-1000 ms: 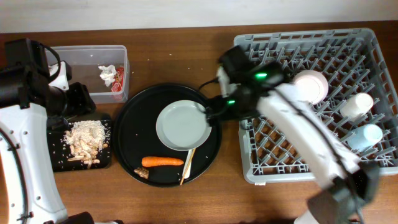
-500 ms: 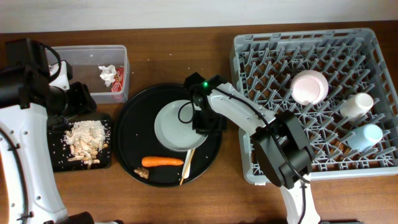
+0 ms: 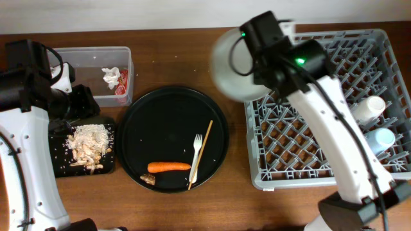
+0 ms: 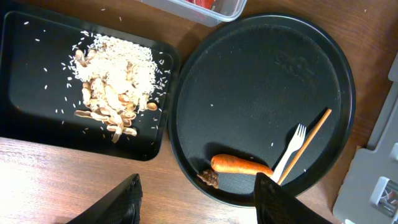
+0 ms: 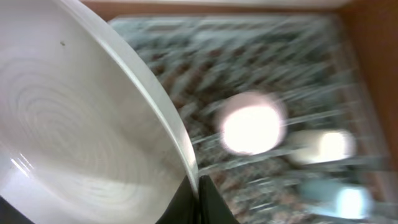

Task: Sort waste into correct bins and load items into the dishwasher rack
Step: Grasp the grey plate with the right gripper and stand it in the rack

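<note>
The plate [image 3: 231, 67] is pinched by its rim in the right tool [image 5: 198, 198], tilted over the rack's [image 3: 282, 157] left edge (wrist view blurred). On so thin a grip it could be dropped or knocked against the pegs. The left tool [image 4: 199, 202] is spread.

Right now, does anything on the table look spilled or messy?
Yes. Loose rice grains lie scattered over the shallow black tray, well away from the main scrap pile, so it looks like a sloppy dump rather than a neat heap.
</note>
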Motion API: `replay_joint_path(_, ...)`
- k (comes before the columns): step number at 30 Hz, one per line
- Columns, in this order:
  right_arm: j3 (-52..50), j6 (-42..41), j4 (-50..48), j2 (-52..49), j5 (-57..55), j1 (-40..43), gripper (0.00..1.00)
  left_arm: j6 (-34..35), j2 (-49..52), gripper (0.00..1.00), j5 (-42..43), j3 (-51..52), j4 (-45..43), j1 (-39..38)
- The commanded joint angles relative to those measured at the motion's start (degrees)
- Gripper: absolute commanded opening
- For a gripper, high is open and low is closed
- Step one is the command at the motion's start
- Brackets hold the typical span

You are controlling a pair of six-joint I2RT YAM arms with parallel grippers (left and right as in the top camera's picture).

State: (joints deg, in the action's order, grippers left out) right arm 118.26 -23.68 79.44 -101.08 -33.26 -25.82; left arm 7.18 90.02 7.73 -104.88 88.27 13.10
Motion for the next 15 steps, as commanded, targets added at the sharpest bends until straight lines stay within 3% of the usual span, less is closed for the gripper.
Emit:
replay_joint_path(1,-1.0,-0.2,0.3,-2.4,-28.0,2.4,0.04,0.1,0.0,0.57,0.6,0.0,-0.1,0.2)
replay_joint_path(7,-10.4,-8.8,-0.6,-10.6,-36.0,10.0,0.04,0.1,0.0,0.57,0.6,0.0,-0.1,0.2)
replay_joint_path(15,-12.0,-9.9,-2.9,-17.2,-23.4,7.0,0.04,0.1,0.0,0.57,0.6,0.0,-0.1,0.2)
